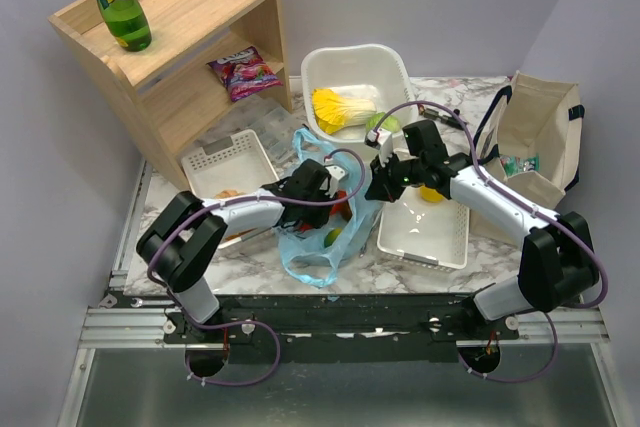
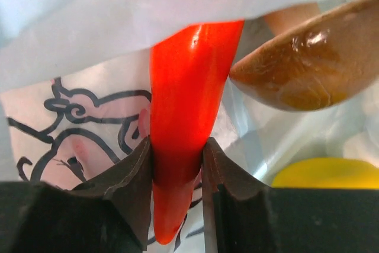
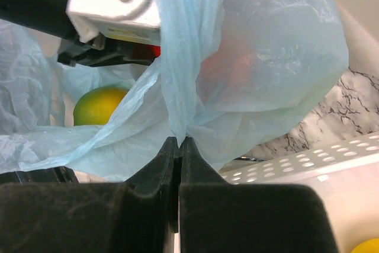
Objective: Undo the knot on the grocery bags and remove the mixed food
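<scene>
The light-blue grocery bag [image 1: 318, 247] lies open at the table's middle; no knot shows. My left gripper [image 1: 340, 203] reaches inside it and is shut on the orange carrot [image 2: 190, 87], pinched near its tip [image 2: 176, 144]. A brown mushroom [image 2: 308, 63] and a yellow fruit [image 2: 328, 173] lie beside the carrot in the bag. My right gripper [image 1: 378, 185] is shut on the bag's thin right edge [image 3: 179, 139] and holds it up. A yellow-green fruit [image 3: 98, 105] shows through the opening. The yellow-white cabbage [image 1: 335, 107] and green cabbage [image 1: 382, 124] lie in the white basket [image 1: 395, 67].
A white perforated tray [image 1: 445, 242] right of the bag holds a yellow fruit [image 1: 432, 193]. Another white tray [image 1: 232, 159] stands at the left. A wooden shelf [image 1: 190, 17] holds a green bottle [image 1: 120, 2] and purple packet [image 1: 243, 73]. A beige tote [image 1: 535, 127] stands at the right.
</scene>
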### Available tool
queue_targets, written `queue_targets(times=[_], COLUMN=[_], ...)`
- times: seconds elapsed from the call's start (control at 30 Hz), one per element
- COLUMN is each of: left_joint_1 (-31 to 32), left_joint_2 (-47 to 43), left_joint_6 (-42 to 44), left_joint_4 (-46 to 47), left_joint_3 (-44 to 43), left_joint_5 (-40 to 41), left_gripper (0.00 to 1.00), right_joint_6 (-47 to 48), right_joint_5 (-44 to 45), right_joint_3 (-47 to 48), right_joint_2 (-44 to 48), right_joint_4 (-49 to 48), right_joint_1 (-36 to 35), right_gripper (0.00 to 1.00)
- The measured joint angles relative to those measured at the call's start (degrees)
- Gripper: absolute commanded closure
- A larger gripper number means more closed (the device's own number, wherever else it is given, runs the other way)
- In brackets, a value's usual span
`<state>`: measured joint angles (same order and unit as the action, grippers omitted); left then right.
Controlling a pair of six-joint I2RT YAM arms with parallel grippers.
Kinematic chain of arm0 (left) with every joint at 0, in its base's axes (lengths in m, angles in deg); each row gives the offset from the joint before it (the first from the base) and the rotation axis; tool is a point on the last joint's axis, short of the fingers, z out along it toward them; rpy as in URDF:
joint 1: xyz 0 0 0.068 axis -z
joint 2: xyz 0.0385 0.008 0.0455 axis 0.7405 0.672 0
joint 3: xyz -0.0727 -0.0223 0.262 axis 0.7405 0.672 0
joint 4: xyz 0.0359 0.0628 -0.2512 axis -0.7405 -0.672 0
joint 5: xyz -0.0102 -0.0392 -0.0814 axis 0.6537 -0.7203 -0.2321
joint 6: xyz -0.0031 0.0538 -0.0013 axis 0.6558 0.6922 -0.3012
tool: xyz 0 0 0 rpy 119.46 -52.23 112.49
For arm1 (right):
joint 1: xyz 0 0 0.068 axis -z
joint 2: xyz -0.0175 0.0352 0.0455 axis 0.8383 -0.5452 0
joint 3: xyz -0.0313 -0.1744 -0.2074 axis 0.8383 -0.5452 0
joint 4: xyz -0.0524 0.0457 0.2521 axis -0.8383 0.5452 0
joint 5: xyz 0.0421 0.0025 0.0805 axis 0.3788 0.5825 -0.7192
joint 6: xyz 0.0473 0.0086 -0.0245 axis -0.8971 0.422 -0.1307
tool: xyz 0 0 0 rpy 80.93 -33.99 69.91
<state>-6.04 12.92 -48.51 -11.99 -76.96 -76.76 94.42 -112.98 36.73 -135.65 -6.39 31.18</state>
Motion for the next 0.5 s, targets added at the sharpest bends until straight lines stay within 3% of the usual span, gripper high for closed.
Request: queue_targets(times=[0.07, 0.23, 0.5], left_joint_1=[0.0, 0.0, 0.0], left_joint_2=[-1.4, -10.9, -22.1], left_joint_6=[-0.1, -0.1, 2.5], left_joint_4=[-1.0, -5.4, -18.8], left_joint_3=[0.6, 0.8, -6.7], left_joint_5=[-0.7, -3.4, -9.7], left_gripper=[1.0, 1.0, 1.0], right_joint_6=[0.0, -0.2, -4.5], right_joint_5=[0.0, 0.1, 0.2], right_joint_3=[0.0, 0.0, 1.1], right_joint_2=[0.0, -0.1, -0.2], right_joint_4=[0.0, -0.1, -1.2], right_joint_1=[0.0, 0.0, 0.0], right_gripper=[0.99, 0.99, 0.99])
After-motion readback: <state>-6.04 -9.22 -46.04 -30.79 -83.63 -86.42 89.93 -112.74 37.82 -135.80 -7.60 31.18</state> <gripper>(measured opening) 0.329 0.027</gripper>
